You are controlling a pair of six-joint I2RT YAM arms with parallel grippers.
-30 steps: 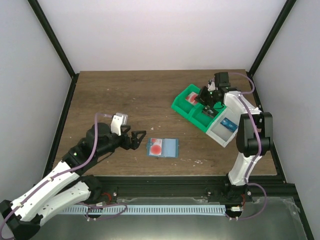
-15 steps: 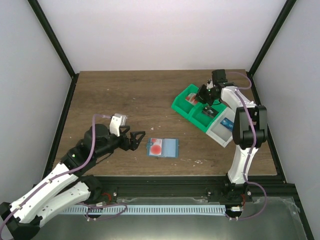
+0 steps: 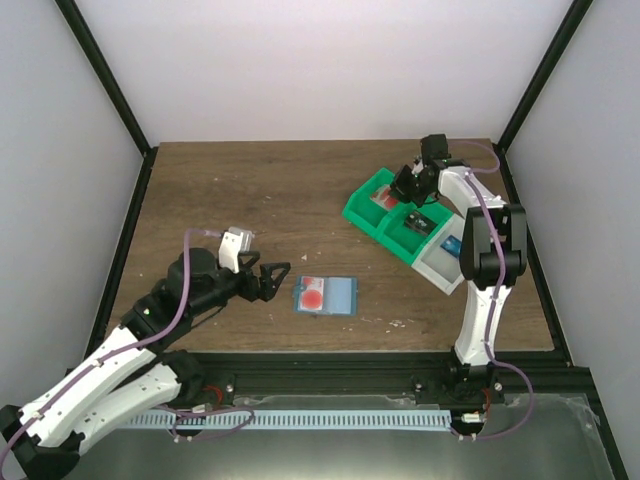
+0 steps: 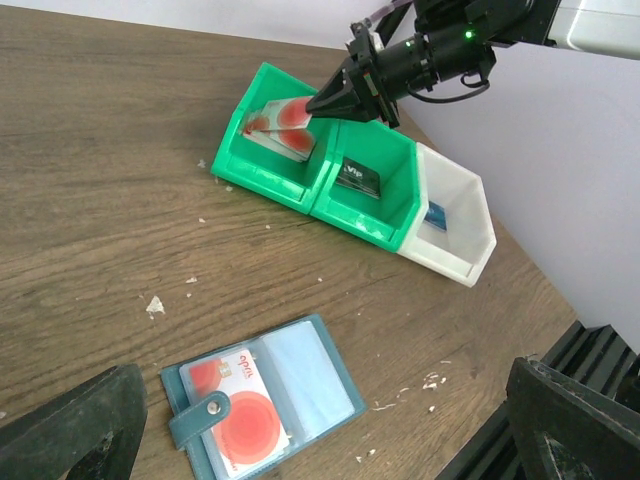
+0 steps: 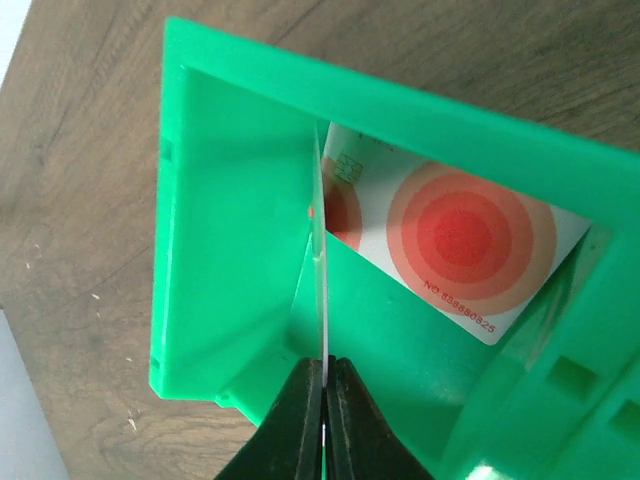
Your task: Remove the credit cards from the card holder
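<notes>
The teal card holder (image 3: 325, 295) lies open on the table, and in the left wrist view (image 4: 300, 375) a credit card (image 4: 240, 415) with a red round mark sits in its left half. My left gripper (image 3: 277, 280) is open and empty, just left of the holder; its fingers (image 4: 70, 430) frame that view. My right gripper (image 3: 403, 188) is shut on a credit card seen edge-on (image 5: 324, 290), held upright inside the leftmost green bin (image 5: 230, 200). Another credit card (image 5: 450, 240) leans in that bin.
A row of bins stands at the back right: two green (image 3: 385, 212) and one white (image 3: 445, 262). The middle green bin holds a dark card (image 4: 356, 176), the white one a blue card (image 4: 434, 214). Crumbs dot the wood. Black frame posts and white walls enclose the table.
My right gripper has shifted slightly and sunk a little with the card, staying at the leftmost green bin. My left arm has barely moved.
</notes>
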